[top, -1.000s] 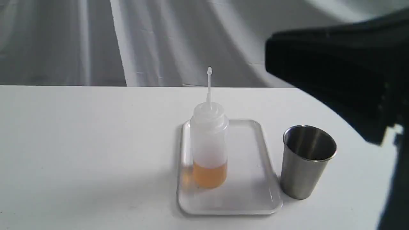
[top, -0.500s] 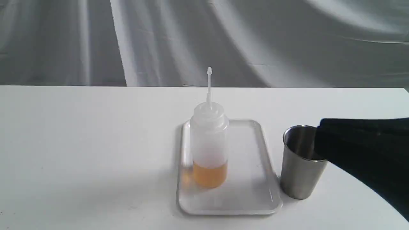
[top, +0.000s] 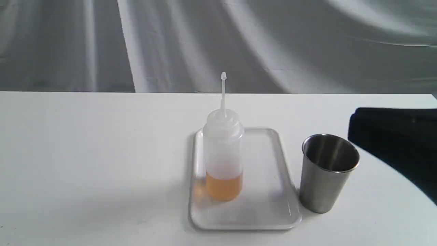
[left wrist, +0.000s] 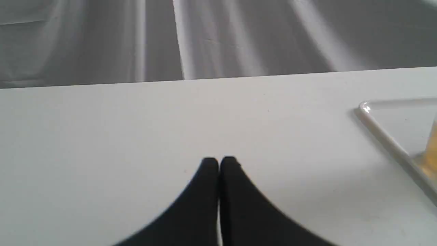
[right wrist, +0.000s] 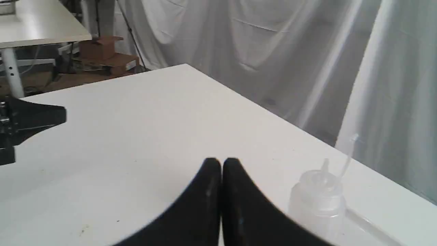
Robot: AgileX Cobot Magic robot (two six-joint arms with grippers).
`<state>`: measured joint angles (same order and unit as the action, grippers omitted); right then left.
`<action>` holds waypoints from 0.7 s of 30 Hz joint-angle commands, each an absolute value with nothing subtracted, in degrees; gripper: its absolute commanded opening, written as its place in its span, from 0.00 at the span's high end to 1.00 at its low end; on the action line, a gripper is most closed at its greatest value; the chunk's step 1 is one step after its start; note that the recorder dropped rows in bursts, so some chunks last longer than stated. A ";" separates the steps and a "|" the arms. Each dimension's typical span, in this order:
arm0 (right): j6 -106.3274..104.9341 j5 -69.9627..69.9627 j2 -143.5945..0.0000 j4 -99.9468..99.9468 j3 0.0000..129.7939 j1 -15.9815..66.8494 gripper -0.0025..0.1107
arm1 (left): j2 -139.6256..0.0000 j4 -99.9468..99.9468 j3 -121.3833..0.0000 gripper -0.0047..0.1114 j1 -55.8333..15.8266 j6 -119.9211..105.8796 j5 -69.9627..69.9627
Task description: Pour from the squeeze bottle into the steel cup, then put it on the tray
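Note:
The squeeze bottle [top: 223,153] stands upright on the white tray [top: 269,205], with amber liquid in its lower part and its cap strap sticking straight up. Just right of the tray stands the steel cup [top: 327,174], upright. My right gripper [top: 354,128] is a dark shape beyond the cup's right side, apart from it. In the right wrist view this gripper [right wrist: 221,161] is shut on nothing, with the bottle [right wrist: 317,201] beside it. My left gripper [left wrist: 219,160] is shut over bare table, and the tray's corner [left wrist: 375,123] and a sliver of the bottle [left wrist: 433,147] show at the frame's edge.
The white table [top: 95,164] ends at a grey draped cloth [top: 170,44] behind. In the right wrist view, my left arm's dark tip [right wrist: 37,118] shows across the table, with another table [right wrist: 37,24] and boxes beyond.
My right arm has come down from high at the upper right, passed in front of the cup's rim, and now sits a little higher and further right, clear of the cup.

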<state>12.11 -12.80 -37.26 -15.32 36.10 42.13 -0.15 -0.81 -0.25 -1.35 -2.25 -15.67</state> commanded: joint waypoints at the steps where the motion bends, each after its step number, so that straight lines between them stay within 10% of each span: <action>1: 12.29 -10.59 -36.25 -15.42 35.80 38.33 0.98 | 0.00 -0.87 0.00 0.96 -1.26 -2.02 -15.24; 21: 12.31 -21.34 -22.84 -6.23 35.28 16.16 0.98 | 0.00 -0.87 0.00 0.96 -1.26 -2.05 -15.24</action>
